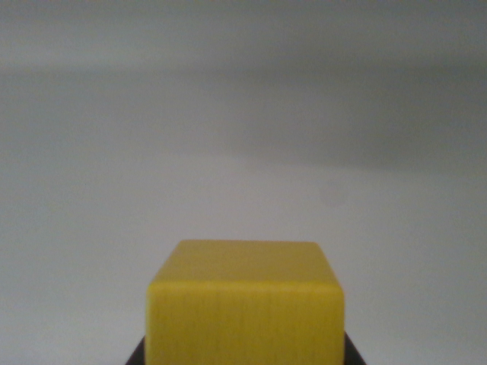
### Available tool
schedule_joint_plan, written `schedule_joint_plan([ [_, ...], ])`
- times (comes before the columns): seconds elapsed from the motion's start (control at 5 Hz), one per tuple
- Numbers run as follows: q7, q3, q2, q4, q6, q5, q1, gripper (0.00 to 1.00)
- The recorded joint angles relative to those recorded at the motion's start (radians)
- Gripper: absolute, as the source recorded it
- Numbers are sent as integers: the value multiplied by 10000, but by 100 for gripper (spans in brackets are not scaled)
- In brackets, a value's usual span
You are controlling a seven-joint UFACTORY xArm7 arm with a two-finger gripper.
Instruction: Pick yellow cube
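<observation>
surface: plain pale grey, totally bare [243, 190] | shading: soft darker band [319, 114] across the upper part, kinda blurry | light: even, no hard shadows

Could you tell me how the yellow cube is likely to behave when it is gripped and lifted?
The cube looks rigid, with flat faces and crisp edges, so it should hold its shape under a squeeze. The faint vertical grain suggests painted wood, probably light for its size. Its flat sides make rolling unlikely, though the smooth finish could be a little slippery. The gripper itself is barely visible.

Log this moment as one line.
view: wrist | cube: bottom centre, close | gripper: dark parts flank cube, grip unclear | surface: plain grey
</observation>
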Motion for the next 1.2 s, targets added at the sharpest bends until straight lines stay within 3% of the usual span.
schedule_joint_plan([
  [0.2,0,0,0,0,0,0,0,100],
  [0.4,22,-8,-190,285,475,-19,2,100],
  [0.6,22,-8,-190,285,475,-19,2,100],
  [0.8,44,-15,-384,574,958,-38,5,100],
  [1.0,44,-15,-384,574,958,-38,5,100],
  [1.2,65,-23,-569,850,1417,-56,7,100],
])
